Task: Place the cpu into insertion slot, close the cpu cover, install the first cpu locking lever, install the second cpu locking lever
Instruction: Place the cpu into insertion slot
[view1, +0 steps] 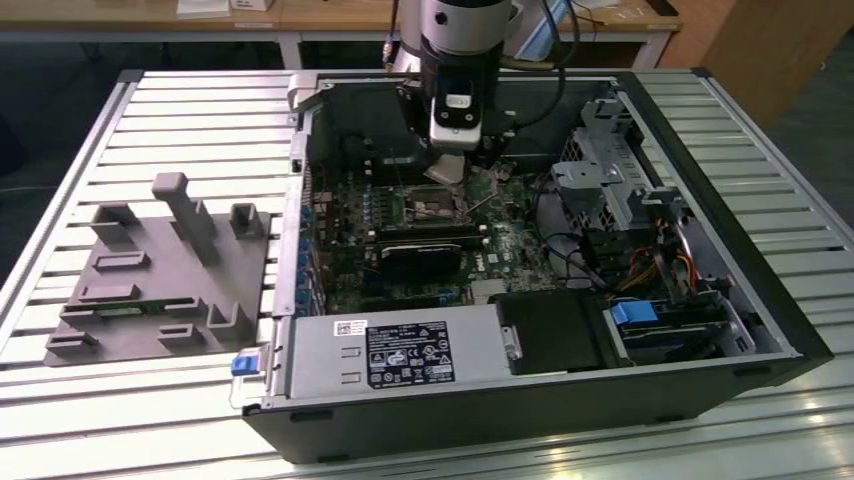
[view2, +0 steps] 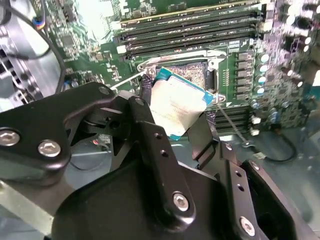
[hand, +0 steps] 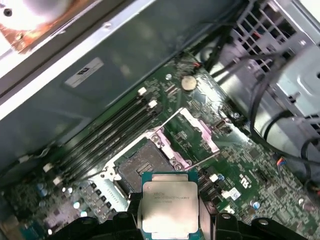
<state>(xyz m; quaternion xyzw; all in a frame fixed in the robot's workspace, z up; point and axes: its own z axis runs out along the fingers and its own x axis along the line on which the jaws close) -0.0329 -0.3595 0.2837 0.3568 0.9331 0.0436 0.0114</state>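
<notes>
My gripper (view1: 454, 172) is shut on the cpu (view1: 446, 168), a flat silver-grey square chip with a blue-green edge. I hold it tilted just above the insertion slot (view1: 424, 203) inside the open computer case. In the second wrist view the cpu (view2: 175, 105) sits between two black fingers (view2: 145, 97), over the dark socket (view2: 189, 70). In the first wrist view the cpu (hand: 169, 207) hangs clear of the open socket (hand: 136, 165). The cpu cover (hand: 200, 129) stands raised beside the socket. A thin locking lever (hand: 206, 158) sticks out unlatched.
Long black memory slots (view2: 190, 32) run beside the socket. A black block (view1: 420, 262) lies on the board in front of it. A drive cage with cables (view1: 627, 190) stands at the exterior view's right. A grey power supply (view1: 387, 355) sits in front. A grey fixture (view1: 160, 270) lies outside the case.
</notes>
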